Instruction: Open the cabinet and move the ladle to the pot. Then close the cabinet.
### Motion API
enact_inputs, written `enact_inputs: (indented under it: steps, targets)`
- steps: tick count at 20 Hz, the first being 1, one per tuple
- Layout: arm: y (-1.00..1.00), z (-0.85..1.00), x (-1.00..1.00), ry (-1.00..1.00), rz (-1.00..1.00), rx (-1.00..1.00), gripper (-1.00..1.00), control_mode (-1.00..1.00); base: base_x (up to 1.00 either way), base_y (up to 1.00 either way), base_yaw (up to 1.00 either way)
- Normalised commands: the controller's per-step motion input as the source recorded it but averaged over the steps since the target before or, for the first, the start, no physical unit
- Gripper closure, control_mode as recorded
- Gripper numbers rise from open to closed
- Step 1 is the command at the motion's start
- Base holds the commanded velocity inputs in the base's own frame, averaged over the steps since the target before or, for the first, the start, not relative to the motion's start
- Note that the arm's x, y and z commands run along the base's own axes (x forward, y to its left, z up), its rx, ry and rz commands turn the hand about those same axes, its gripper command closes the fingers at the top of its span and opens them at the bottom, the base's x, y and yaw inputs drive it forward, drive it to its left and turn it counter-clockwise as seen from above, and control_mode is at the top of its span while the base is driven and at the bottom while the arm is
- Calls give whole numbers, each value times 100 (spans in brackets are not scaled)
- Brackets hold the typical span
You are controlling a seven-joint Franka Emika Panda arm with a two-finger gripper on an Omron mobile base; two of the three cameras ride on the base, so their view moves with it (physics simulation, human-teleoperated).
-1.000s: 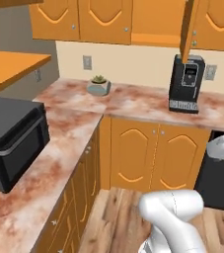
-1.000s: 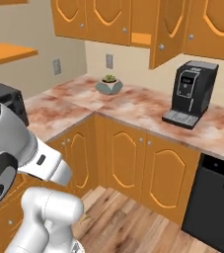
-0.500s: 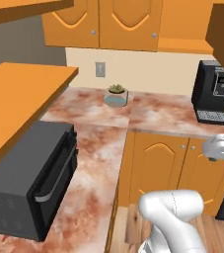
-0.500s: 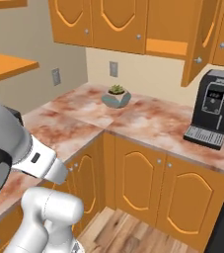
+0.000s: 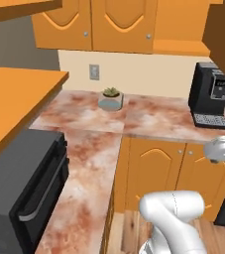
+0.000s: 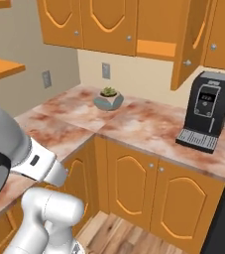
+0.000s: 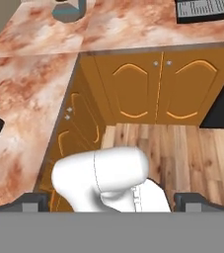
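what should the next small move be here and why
Probably drive the base on and lift the open hand toward the cabinet, whose door already hangs open above the coffee machine. The hand holds nothing and looks down at the floor; no ladle is visible yet.

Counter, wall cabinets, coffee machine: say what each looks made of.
Counter: polished stone, likely marble or granite, going by its mottled pink-brown veining.
Wall cabinets: orange wood or painted board, matte, with arched raised panels and small silver knobs.
Coffee machine: black plastic, slightly glossy, with a grey ribbed drip tray that may be metal.
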Motion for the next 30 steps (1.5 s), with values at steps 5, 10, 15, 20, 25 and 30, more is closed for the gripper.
enact_inputs:
  steps: [5, 10, 15, 20, 25, 30]
  targets:
    - [0, 0, 0, 0, 0, 0, -100, 100, -68, -94, -7]
    - [0, 0, 0, 0, 0, 0, -100, 100, 20, -18, -9]
    - [0, 0, 0, 0, 0, 0, -100, 100, 71, 30, -10]
    - [0, 0, 0, 0, 0, 0, -100, 100, 100, 9, -9]
    - [0, 0, 0, 0, 0, 0, -100, 100, 100, 2, -6]
    - [0, 0, 0, 0, 0, 0, -100, 100, 99, 28, -9]
